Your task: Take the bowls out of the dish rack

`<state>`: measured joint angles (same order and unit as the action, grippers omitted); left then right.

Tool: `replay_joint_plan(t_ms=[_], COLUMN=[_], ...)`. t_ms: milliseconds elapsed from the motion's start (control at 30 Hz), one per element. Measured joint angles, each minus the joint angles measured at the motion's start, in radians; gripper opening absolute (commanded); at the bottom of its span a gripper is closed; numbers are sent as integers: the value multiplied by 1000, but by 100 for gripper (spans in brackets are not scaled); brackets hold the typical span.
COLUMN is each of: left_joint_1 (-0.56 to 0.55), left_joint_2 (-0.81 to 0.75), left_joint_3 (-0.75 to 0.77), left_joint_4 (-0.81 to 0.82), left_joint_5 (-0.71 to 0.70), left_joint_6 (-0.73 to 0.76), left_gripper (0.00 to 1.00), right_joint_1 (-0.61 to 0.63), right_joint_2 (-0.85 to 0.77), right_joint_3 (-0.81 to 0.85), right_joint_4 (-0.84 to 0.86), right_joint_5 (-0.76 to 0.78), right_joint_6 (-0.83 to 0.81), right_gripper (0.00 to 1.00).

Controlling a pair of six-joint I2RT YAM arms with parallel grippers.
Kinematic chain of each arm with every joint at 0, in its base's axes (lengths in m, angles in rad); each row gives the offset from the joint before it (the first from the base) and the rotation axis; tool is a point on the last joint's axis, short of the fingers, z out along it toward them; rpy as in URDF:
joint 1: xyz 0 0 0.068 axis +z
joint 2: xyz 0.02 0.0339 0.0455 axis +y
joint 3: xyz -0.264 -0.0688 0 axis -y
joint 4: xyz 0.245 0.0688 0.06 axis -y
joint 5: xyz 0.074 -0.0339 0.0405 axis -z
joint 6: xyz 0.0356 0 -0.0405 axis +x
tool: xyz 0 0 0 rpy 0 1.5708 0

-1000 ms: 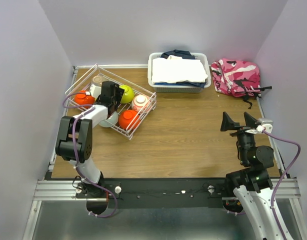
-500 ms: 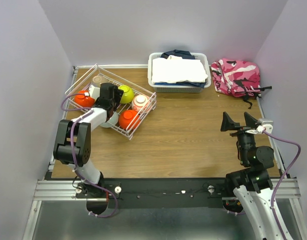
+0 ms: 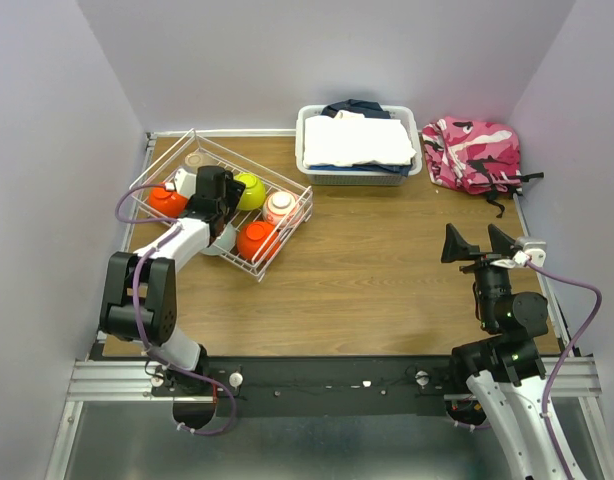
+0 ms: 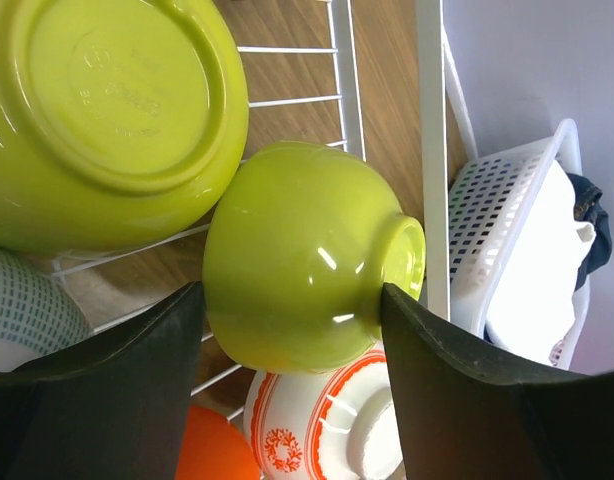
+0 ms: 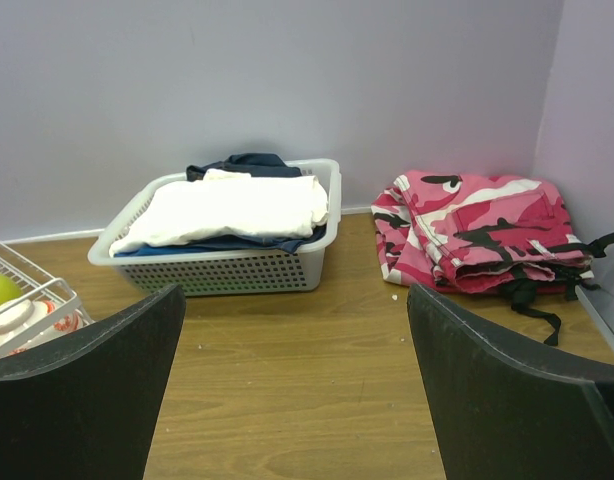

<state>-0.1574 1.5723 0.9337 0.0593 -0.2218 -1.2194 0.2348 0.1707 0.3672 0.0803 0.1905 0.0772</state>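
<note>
Your L end effector (image 4: 292,296): clamped on lime-yellow bowl (image 4: 297,260) lying on its side, inside dish rack (image 3: 287,215), far-left corner of bench (image 3: 387,280). Your R end effector (image 5: 294,296): fingers (image 5: 87,390) apart, nr right edge.

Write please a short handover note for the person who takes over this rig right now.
Left end effector: inside the white wire dish rack, fingers on either side of a small lime-yellow bowl lying on its side; real grip cannot be told.
Right end effector: open, empty, above the wooden table.
Also in the rack: second lime-yellow bowl, left orange bowl, right orange bowl, white bowl with red pattern.
Done: no bowl is out. Left: all bowls.
</note>
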Motion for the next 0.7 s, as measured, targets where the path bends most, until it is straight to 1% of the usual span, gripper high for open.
replay_joint_plan(t_ms=[333,533,700], left_joint_1=[-4,-3,-3], left_joint_2=[-53,-88,-159], left_joint_3=[24,66,76], left_joint_4=[-92,-151,-170], left_joint_5=[-31,-55,-58], left_joint_6=[140,274,407], left_gripper=[29,29,29], right_joint_1=[0,0,0], right_joint_2=[2,15,44], right_joint_3=[0,0,4], right_joint_4=[0,-1,-11], right_joint_5=[0,0,-1], right_joint_6=[0,0,0], right_gripper=[100,100,100])
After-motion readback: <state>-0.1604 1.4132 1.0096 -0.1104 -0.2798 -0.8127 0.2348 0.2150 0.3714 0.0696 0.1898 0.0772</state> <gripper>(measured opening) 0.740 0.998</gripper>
